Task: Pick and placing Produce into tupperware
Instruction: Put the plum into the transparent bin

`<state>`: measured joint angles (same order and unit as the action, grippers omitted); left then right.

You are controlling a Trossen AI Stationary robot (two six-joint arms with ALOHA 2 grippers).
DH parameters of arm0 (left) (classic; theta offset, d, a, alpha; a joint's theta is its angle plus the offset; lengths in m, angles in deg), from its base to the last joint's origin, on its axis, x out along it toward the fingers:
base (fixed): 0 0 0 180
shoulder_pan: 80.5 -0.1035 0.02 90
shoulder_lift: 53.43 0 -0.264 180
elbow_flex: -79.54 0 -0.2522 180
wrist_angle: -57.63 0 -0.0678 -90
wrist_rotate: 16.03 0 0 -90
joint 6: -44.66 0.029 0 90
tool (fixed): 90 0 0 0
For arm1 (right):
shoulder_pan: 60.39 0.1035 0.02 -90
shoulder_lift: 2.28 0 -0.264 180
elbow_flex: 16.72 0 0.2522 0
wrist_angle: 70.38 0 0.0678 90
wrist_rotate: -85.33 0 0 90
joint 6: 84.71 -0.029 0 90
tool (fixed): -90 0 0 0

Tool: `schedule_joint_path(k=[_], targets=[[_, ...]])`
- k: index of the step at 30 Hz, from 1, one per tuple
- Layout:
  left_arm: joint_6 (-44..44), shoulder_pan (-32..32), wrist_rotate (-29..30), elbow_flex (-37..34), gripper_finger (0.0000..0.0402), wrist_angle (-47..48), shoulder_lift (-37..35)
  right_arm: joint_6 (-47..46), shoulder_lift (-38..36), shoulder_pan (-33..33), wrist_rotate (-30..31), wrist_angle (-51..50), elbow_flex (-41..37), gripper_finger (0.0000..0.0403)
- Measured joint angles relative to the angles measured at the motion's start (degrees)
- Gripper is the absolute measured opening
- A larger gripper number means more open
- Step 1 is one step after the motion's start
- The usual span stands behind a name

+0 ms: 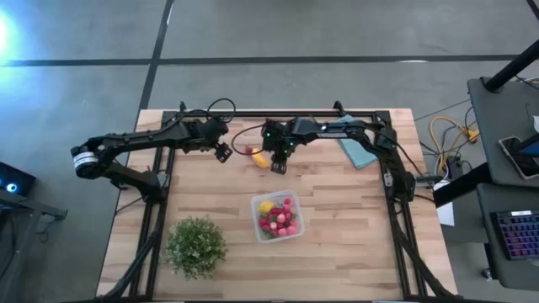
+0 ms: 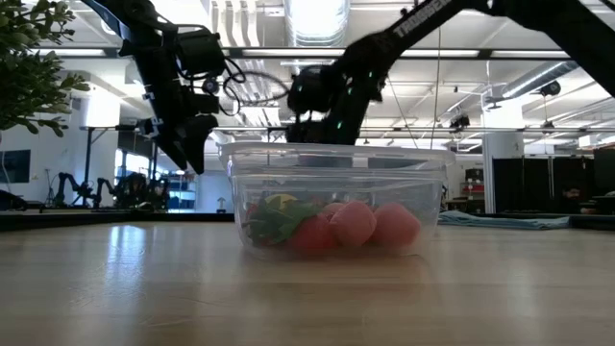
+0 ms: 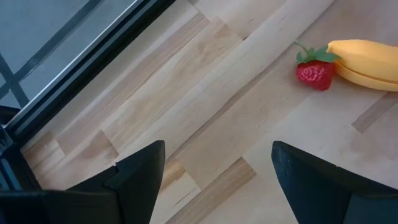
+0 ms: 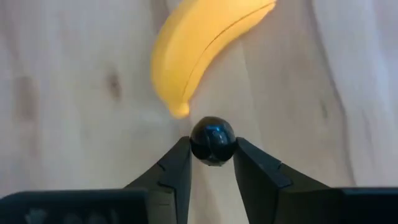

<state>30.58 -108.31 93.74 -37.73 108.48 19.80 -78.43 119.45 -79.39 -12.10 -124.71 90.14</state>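
Note:
The tupperware (image 1: 278,216) is a clear box near the table's middle, holding red and pink berries and a yellow piece (image 2: 332,223). A yellow banana (image 1: 260,157) lies on the wood farther back, with a red strawberry (image 3: 315,73) beside it. My right gripper (image 4: 212,152) hangs over the banana's end (image 4: 177,109), shut on a small dark round berry (image 4: 212,140). To the left of the banana, my left gripper (image 3: 214,155) stands open above bare wood, with nothing between its fingers. My right gripper pinches the dark berry (image 4: 212,140) between its two fingertips (image 4: 180,155), one on either side of it. The fingers slant down from above. The berry sits just short of the banana's end; whether it is clear of the wood I cannot tell.
A bushy green potted plant (image 1: 195,246) stands at the near left of the table. A teal folded cloth (image 1: 357,152) lies at the far right. A black frame rail (image 1: 278,112) runs along the table's far edge. Bare wood lies between the banana and the tupperware.

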Motion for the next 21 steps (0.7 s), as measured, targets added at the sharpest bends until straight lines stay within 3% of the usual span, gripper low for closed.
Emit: schedule_joint_path(k=[4, 8, 11, 21], targets=[[0.8, 0.0, 0.0, 0.0, 0.0279, 0.0, 0.0, -0.1, -5.7, 1.3, -1.1, -9.7, 1.2, 0.01], [3.2, 0.0, -1.4, 0.0, 0.0279, -0.2, -0.1, -4.0, -12.9, 3.7, -9.9, -16.4, 1.1, 0.0103], [4.5, 0.0, -5.1, 0.0, 0.0279, -0.7, -0.1, -7.8, -16.0, 7.1, -11.0, -18.9, 0.0, 0.0107], [9.1, 0.1, -8.8, 0.0, 0.0279, -0.9, -0.1, -18.6, -9.6, 20.3, -9.8, -15.7, -0.8, 0.0125]])
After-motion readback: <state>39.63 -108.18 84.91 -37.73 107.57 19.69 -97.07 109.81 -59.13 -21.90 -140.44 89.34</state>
